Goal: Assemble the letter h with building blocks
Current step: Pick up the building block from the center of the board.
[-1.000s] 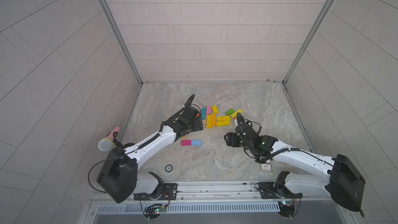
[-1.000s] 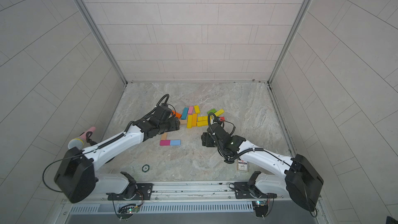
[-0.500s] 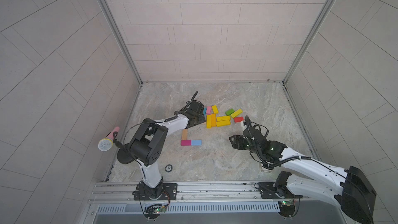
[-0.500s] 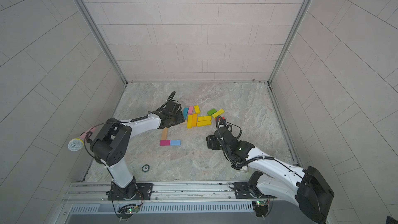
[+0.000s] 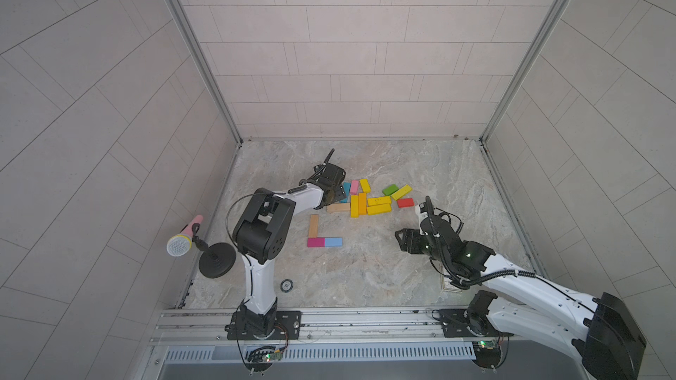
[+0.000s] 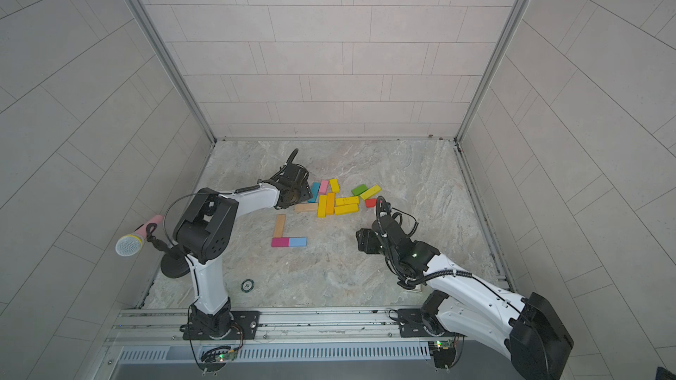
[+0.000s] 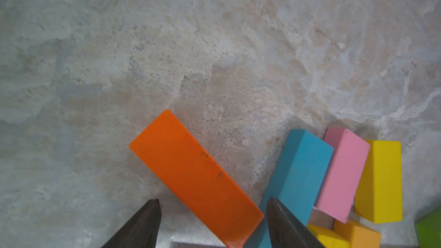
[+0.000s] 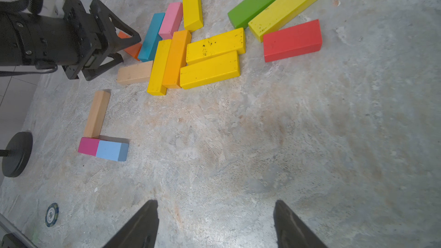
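Brackets orange block's [image 7: 195, 175] near end with left hand [image 7: 212, 199], jaws apart, long axis skewed across gap; right hand [image 8: 216, 201] apart, empty, farther.

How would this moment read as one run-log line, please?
left gripper: open astride orange block | right gripper: open, empty | letter: three blocks in an L

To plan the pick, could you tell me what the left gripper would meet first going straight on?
The left gripper would probably meet the orange block, lying between its open jaws.
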### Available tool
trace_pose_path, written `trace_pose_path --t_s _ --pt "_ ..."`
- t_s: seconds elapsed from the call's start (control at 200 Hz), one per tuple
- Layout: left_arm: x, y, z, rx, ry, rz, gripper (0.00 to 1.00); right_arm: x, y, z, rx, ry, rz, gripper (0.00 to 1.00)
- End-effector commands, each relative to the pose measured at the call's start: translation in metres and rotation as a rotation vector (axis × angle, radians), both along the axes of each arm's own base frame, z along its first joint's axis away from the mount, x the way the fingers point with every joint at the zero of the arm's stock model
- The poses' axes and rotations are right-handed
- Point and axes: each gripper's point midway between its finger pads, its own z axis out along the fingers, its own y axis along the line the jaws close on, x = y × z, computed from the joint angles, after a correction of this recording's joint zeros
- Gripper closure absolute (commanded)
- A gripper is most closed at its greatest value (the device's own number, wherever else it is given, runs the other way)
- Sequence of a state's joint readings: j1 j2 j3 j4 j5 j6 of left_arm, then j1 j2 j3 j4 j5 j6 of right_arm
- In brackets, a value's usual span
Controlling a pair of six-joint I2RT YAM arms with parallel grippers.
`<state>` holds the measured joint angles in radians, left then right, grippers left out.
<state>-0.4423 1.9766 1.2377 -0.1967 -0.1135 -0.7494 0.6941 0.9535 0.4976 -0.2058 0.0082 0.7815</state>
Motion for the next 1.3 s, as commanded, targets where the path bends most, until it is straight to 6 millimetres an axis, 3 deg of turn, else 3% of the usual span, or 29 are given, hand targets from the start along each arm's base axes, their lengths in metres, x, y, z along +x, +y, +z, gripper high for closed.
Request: trace_pose_path --t_s 0.0,0.17,0.28,0.55,0.65,0.796,0.911,1.031,1.171,1.296 --pt "0.004 0.010 -0.010 0.100 0.066 -0.032 0.27 0.000 -0.003 0.000 0.004 -0.008 0.000 0.22" --pt "0.001 0.011 -0.026 0.202 0.218 -0.133 0.32 0.002 -0.009 0.000 0.014 -0.010 -0.016 0.22" --pt "0.000 0.015 -0.024 0.262 0.259 -0.178 0.34 0.003 -0.010 0.001 0.025 -0.013 -0.023 0.22" --pt "0.005 0.012 -0.011 0.347 0.211 -0.241 0.60 0.006 -0.011 -0.005 0.026 0.005 -0.027 0.22" --pt "0.011 0.006 0.013 0.349 0.144 -0.257 0.66 0.007 -0.012 -0.009 0.022 0.013 -0.029 0.22" --pt "0.009 0.004 0.075 0.309 0.009 -0.261 0.67 0.006 -0.017 -0.014 0.014 0.013 -0.040 0.22" --pt "-0.018 0.009 0.106 0.270 -0.022 -0.275 0.68 0.005 -0.019 -0.012 0.020 0.001 -0.038 0.22" --pt "-0.068 0.020 0.121 0.244 -0.014 -0.308 0.69 0.003 -0.020 -0.011 0.026 -0.007 -0.033 0.22" --pt "-0.144 0.027 0.124 0.243 0.006 -0.351 0.69 0.002 -0.017 -0.010 0.051 -0.006 -0.022 0.22" --pt "-0.204 0.042 0.107 0.215 0.038 -0.349 0.68 0.000 -0.011 -0.012 0.073 0.008 -0.003 0.22"
